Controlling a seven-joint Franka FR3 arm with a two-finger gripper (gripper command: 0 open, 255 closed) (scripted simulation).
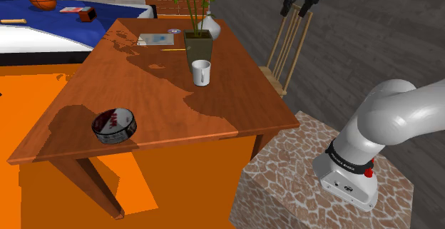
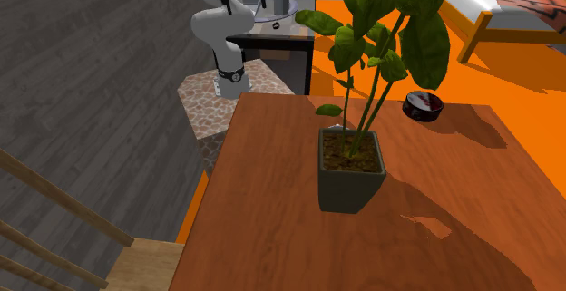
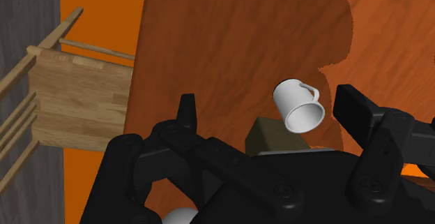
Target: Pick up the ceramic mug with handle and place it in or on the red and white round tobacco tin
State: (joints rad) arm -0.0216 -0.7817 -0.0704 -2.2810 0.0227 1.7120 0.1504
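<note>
Hovering high over the wooden chair (image 1: pixel 278 81) at the desk's right edge in the shoulder view, the black hand (image 1: pixel 298 9) has its two fingers (image 3: pixel 186 111) standing well apart, clasping nothing. Down on the desk (image 1: pixel 164 113), reddish-brown with a flowing wood grain, the mug (image 1: pixel 201 72) stands upright: plain white, smooth, cylindrical, with a small loop handle on its side. It sits just on the near side of a dark square planter (image 1: pixel 198 48) holding soil and broad green leaves; whether they touch, I cannot tell. Now the tin (image 1: pixel 114 125): round and low, with a dark shiny wall and a red and white lid. The markings on top are too small to read. It lies near the desk's near left corner in the shoulder view, well apart from the mug. The stand (image 1: pixel 285 185) wears a cobbled stone pattern.
</note>
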